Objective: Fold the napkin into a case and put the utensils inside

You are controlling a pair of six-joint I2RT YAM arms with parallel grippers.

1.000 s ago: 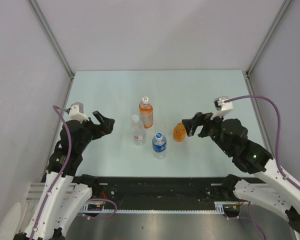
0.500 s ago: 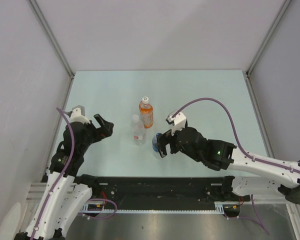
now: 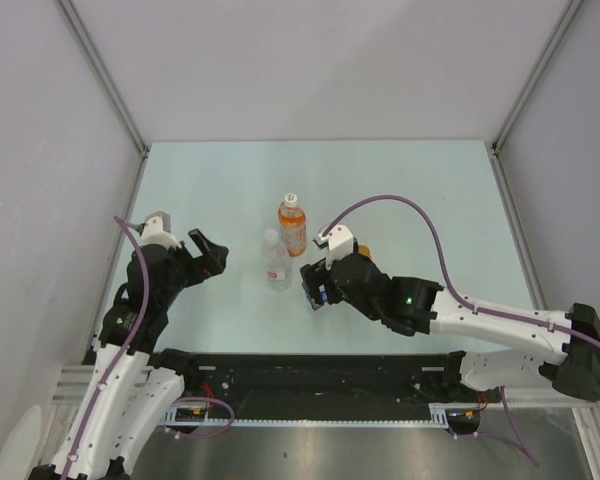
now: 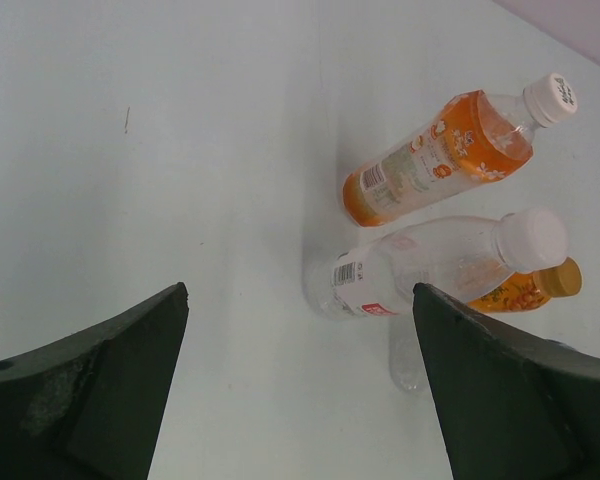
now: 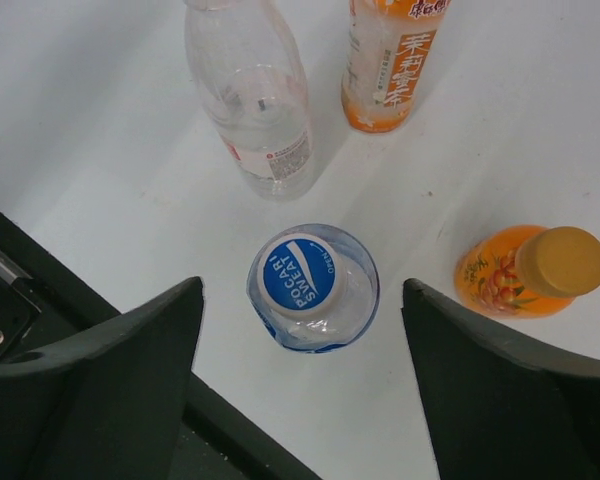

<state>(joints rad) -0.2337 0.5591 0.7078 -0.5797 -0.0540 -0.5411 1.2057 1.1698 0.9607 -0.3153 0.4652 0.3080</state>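
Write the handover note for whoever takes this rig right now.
Left hand: open, empty, left of the bottles.
Right hand: open, empty, over the Pocari Sweat bottle, one finger each side, not gripping.
Also upright on the table: clear bottle, orange tea bottle, small orange bottle with a yellow cap.
No napkin or utensils in any view.
Done: nothing.
Left: find the napkin and utensils, fold, load.

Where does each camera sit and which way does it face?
Top external: high behind the bases, facing down at the table; both arms show.
Left wrist: on the left gripper, facing the clear bottle and tea bottle; both fingers show.
Right wrist: on the right gripper, facing down onto the Pocari Sweat bottle; both fingers show.
Both wrist views share the clear bottle.
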